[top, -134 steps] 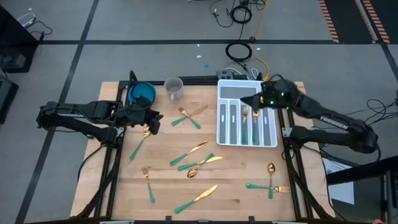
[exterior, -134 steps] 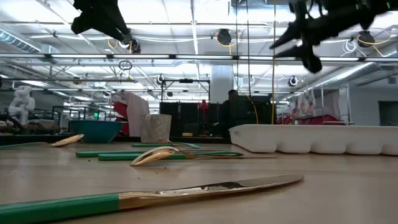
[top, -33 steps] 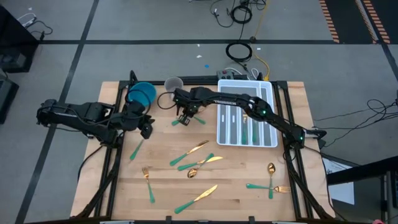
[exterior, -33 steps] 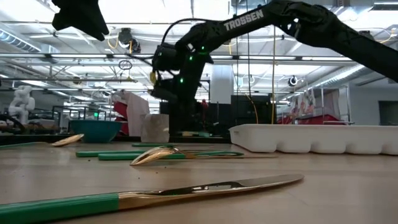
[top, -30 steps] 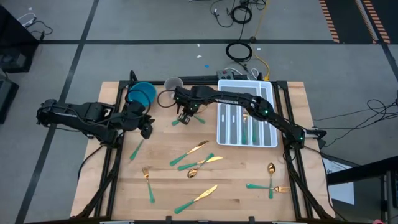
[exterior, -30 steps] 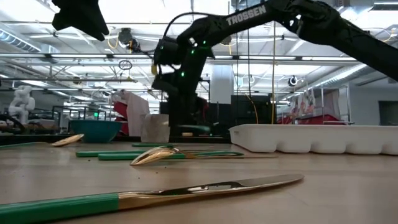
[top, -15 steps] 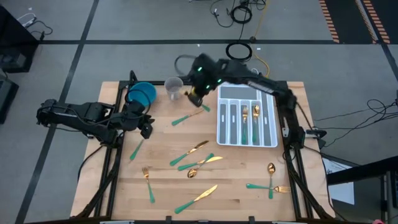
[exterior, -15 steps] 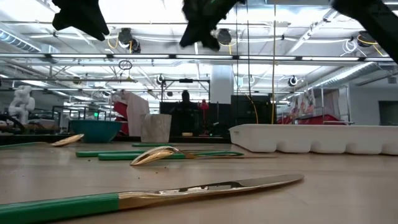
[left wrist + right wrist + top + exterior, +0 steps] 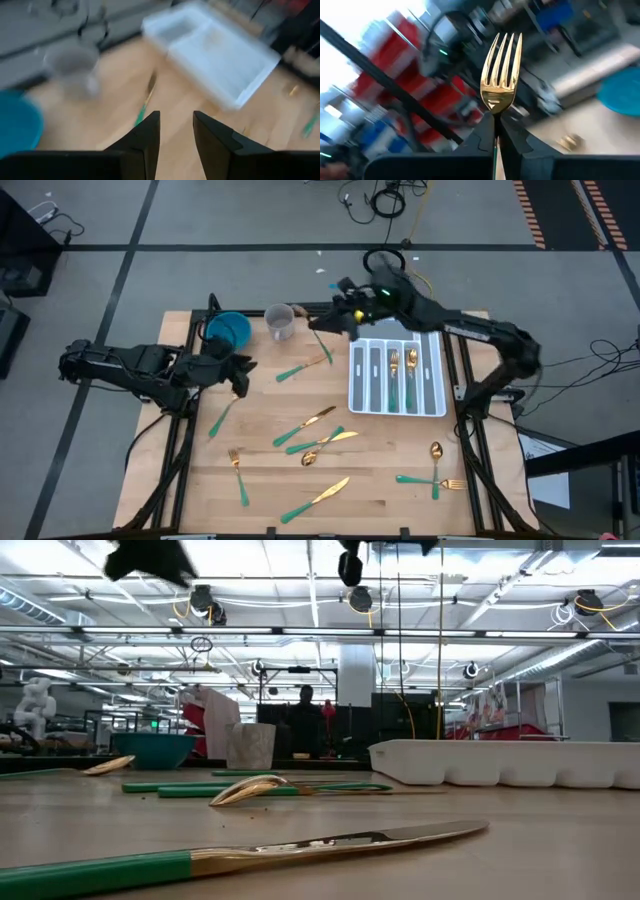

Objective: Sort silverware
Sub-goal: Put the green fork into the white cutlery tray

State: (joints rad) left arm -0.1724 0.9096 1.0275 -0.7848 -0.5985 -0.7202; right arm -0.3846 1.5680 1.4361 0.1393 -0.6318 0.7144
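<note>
the table [image 9: 400, 450] carries a white tray [image 9: 396, 376], used here as the landmark. the right gripper [image 9: 345, 298] hangs above the tray's far left corner, pinched tight on a fork [image 9: 501, 66] with tines up. the left gripper [image 9: 240, 372] hovers well left of the tray, fingers parted narrowly on nothing. loose silverware [image 9: 318, 438] lies left of and nearer than the tray; some pieces lie inside it.

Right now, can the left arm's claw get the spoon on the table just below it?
Probably yes. The left claw is open and empty, and the spoon lies alone on bare table with nothing over it.
</note>
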